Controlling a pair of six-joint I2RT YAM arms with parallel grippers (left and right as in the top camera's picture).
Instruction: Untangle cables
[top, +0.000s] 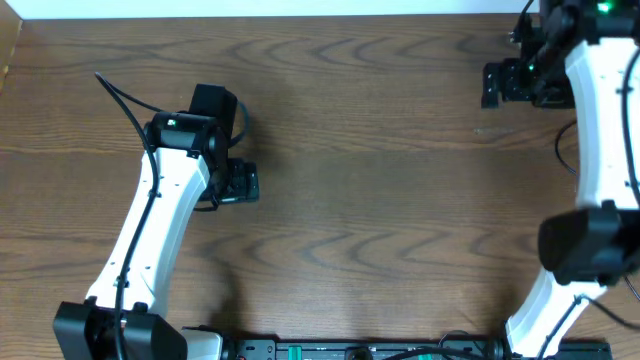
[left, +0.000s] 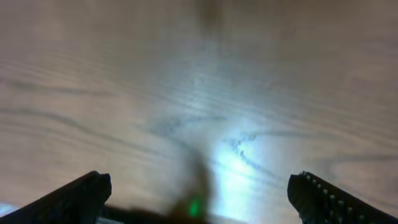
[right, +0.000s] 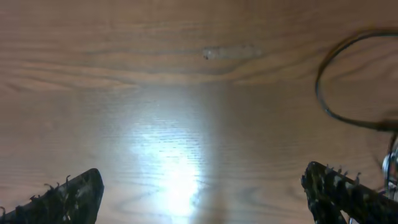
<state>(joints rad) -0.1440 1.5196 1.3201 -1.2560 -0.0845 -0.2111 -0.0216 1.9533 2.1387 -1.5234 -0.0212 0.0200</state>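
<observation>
**Black cable** (right: 319, 87): a thin loop is lying flat on the table (top: 380, 180). It is showing at 3 o'clock in the right wrist view and running off that edge, and its ends are not showing. A pale glint at 4 o'clock below it is too blurred to identify.

**Right gripper** (right: 202, 186): its fingers (right: 68, 198) are standing spread wide and gripping nothing, with only wood showing between them. The loop is lying up and outward of the finger at 5 o'clock, apart from it. In the overhead view this gripper is sitting at 2 o'clock of the table.

**Left gripper** (left: 199, 190): its fingers (left: 81, 196) are likewise standing spread wide over wood, pinching nothing. In the overhead view it is sitting at 9 o'clock, well apart from the right gripper.
</observation>
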